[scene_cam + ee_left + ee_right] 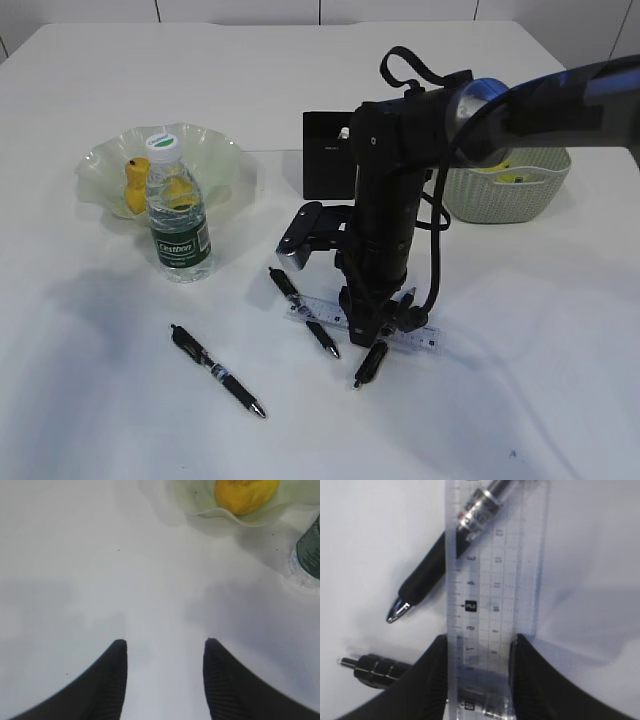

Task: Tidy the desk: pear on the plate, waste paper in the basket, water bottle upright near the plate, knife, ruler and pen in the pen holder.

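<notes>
The right arm is reached in from the right edge of the exterior view and bent steeply downward, so that the right gripper (377,322) is set on the large white desk (100,400). In the right wrist view its two black fingers (427,680) are seen pressed against both long edges of the clear transparent plastic ruler (492,605), which is thus clamped between them. A black pen with a silver tip (422,587) is seen through the ruler, and a second dark pen (375,669) is seen beside the left finger. The left gripper (165,680) is held parted over bare tabletop with nothing between its fingers. The yellow pear (135,185) lies in the pale green ruffled glass plate (215,150), the clear bottle with a dark green label (178,215) is stood upright before it, and the matte black square pen holder (325,155) is stood behind the arm.
</notes>
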Controlling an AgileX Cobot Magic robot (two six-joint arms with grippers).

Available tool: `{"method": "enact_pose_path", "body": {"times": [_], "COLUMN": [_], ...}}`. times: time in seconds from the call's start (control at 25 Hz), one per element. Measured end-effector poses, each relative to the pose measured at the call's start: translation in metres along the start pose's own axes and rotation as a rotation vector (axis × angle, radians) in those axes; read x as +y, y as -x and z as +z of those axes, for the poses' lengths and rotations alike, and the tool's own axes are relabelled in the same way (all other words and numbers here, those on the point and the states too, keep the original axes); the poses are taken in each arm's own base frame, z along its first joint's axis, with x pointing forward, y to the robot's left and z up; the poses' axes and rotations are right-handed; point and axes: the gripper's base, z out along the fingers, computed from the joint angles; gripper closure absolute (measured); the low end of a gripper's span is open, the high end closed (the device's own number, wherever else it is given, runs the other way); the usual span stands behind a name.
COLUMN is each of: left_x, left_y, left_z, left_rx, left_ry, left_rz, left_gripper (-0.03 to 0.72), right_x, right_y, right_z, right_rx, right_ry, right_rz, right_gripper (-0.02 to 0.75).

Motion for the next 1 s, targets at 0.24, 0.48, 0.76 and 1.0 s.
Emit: {"method": "enact_pose_path", "body": {"times": [0.24, 0.48, 0.76, 1.0], "left_x": [0.0000, 0.0000, 0.0000, 0.0000], "left_y": [0.0000, 0.0000, 0.0000, 0.0000], "left_z": [0.0000, 0.0000, 0.0000, 0.0000], "left_rx": [0.000, 0.000, 0.000, 0.000], "left_ry": [0.000, 0.000, 0.000, 0.000], "left_rz": [0.000, 0.000, 0.000, 0.000], "left_gripper": [0.340, 0.340, 0.340, 0.340], "right_x": [-0.0012, 0.0008, 0.0011, 0.0000], "right_y": [0.0027, 0.0047, 0.0050, 0.0070], "right_z": [-0.0019, -0.0015, -0.0021, -0.0046], "right_rx": [0.007, -0.011, -0.013, -0.007], "right_ry": [0.019, 0.045, 0.049, 0.058], "right_rz": [0.015, 0.035, 0.037, 0.038], "right_gripper": [0.463, 0.463, 0.463, 0.463]}}
